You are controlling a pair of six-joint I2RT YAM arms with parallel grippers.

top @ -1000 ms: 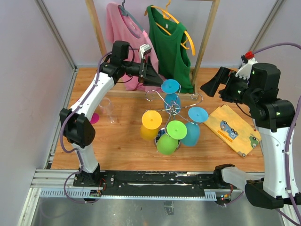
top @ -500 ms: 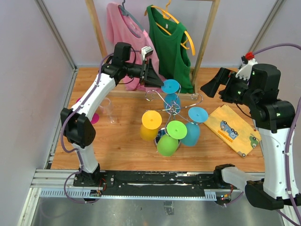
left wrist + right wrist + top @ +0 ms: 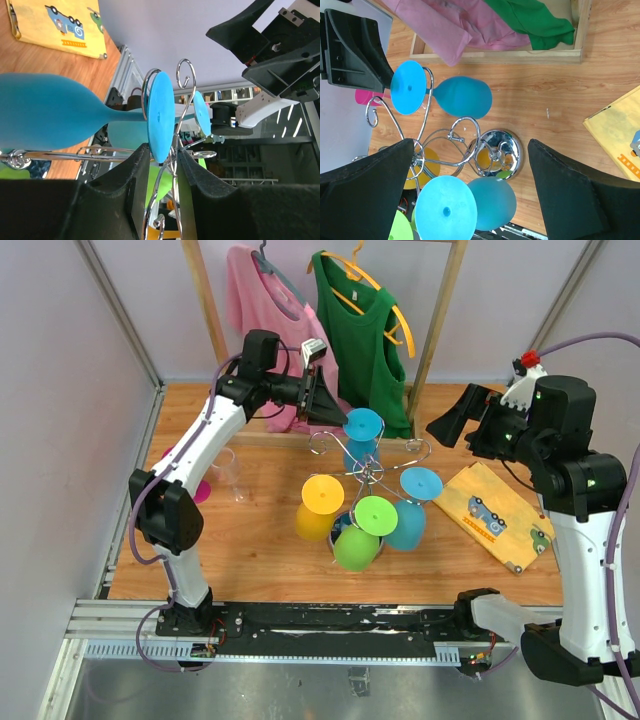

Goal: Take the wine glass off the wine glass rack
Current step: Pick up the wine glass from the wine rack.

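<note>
Your blue wine glass [image 3: 461, 97] hangs upside down on the wine glass rack [image 3: 507, 145] mid-bench [image 3: 250, 530], its foot between your left hand's [image 3: 163, 150] close-set fingers, grip unclear, while your right hand [image 3: 452, 420] hovers spread wide, well apart.

The left gripper [image 3: 334, 412] is seemingly touching the blue wine glass [image 3: 362, 426] hanging on the far side of the wine glass rack [image 3: 322, 444].
</note>
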